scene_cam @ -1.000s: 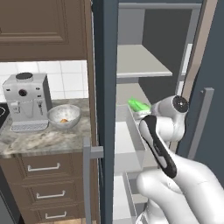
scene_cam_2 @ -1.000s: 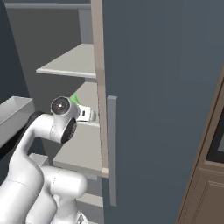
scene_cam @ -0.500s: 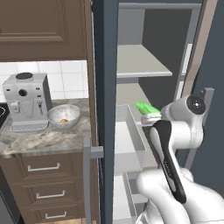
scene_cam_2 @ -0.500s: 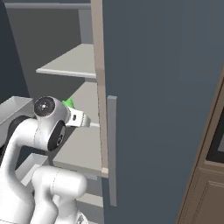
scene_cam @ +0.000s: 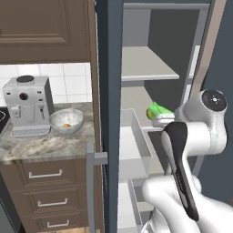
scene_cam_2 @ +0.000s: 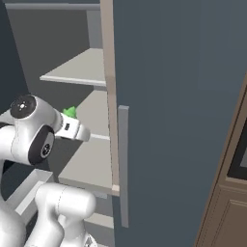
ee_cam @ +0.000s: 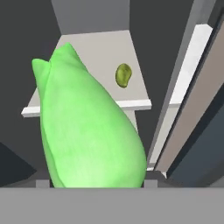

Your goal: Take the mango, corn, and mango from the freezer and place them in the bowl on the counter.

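Note:
My gripper (scene_cam: 160,117) is shut on the corn (scene_cam: 157,110), a green-husked ear that pokes out leftward from the hand in front of the open freezer (scene_cam: 150,68). Seen from the hand, the corn (ee_cam: 89,127) looms large and covers the fingertips. Beyond it, a small yellow-green mango (ee_cam: 124,75) lies on a pale freezer shelf (ee_cam: 96,48). The speckled bowl (scene_cam: 66,120) stands on the counter (scene_cam: 45,145), left of the freezer, with something small and orange inside. From the right, the corn's tip (scene_cam_2: 70,112) shows behind the wrist.
A coffee machine (scene_cam: 27,104) stands next to the bowl on its left. A pale grey storage bin (scene_cam: 132,145) is fixed to the inside of the open left freezer door, left of the hand. The open freezer door (scene_cam_2: 178,96) with its bar handle (scene_cam_2: 123,164) rises on the right.
The arm has swung back out of the freezer, its elbow moving right in the left base view, and the corn has come slightly right with it. The bowl and counter have not moved.

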